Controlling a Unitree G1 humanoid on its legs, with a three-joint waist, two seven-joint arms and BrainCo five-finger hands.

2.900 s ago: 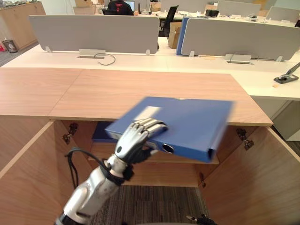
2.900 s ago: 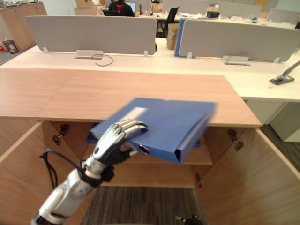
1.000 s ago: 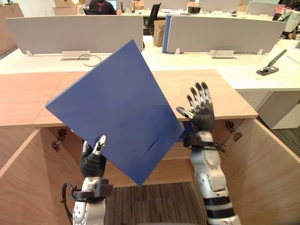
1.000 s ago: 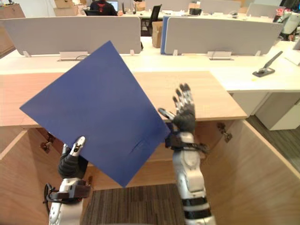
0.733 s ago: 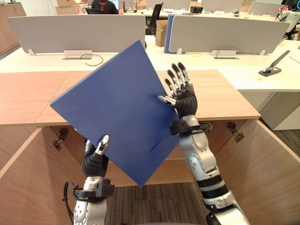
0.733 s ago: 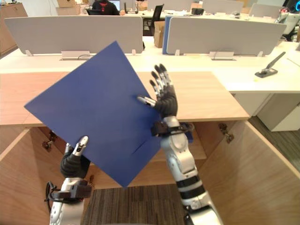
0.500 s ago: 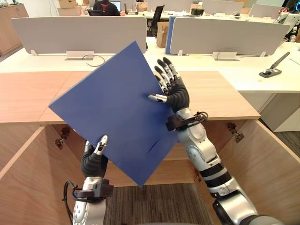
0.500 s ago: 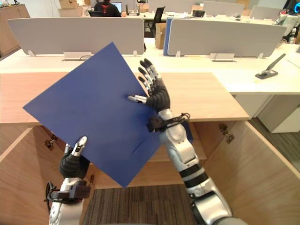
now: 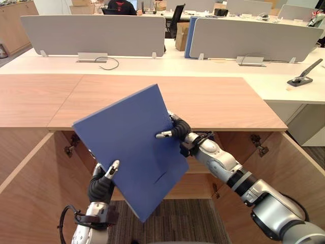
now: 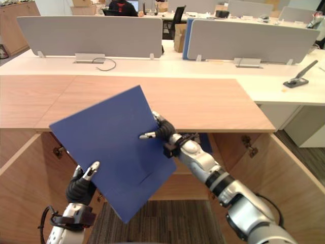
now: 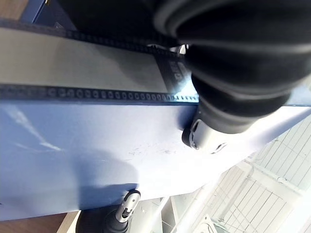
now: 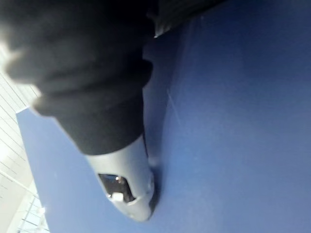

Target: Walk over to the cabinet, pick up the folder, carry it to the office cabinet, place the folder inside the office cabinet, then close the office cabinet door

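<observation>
Low at the frame's left, the left hand (image 9: 103,184) clamps the folder's (image 9: 129,147) lower edge, thumb on its blue face. The folder hangs tilted in mid-air, lower than half a second ago. The right hand (image 9: 177,129), spread open beside it then, is now at the right edge, still open, with its thumb pressing the front. With the left hand holding, it looks ready for feeding into the open office cabinet (image 9: 223,101) behind; a white desk (image 9: 203,63) lies beyond.
</observation>
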